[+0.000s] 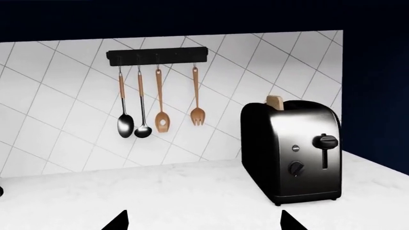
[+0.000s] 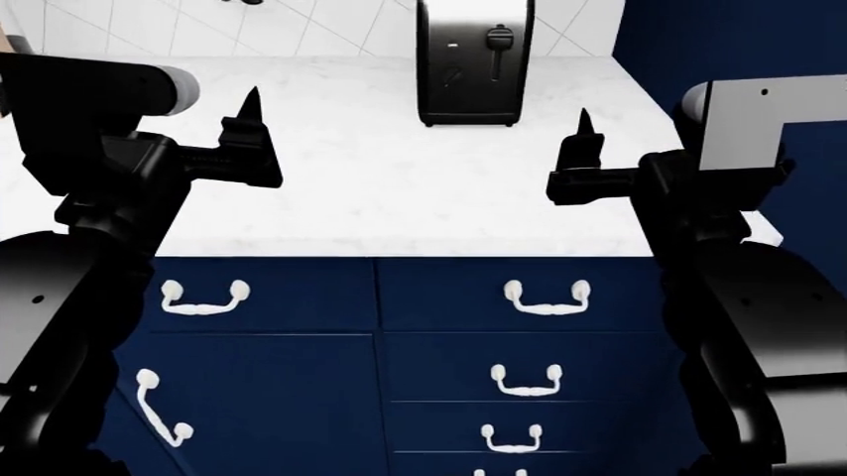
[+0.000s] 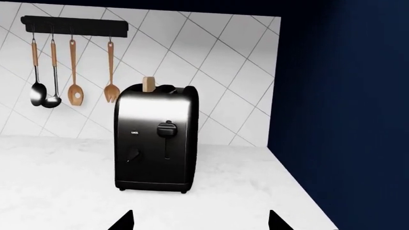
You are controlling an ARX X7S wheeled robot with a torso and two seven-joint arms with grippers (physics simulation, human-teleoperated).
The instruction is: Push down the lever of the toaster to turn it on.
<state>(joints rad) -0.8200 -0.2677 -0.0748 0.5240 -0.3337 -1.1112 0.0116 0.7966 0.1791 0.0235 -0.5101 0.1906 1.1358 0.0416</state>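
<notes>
both arms parked, toaster way back on the counter

your left gripper and right gripper hover over the counter, fingers spread, gripping nothing. the toaster sits well apart at the back wall, its lever high in the slot.
</notes>
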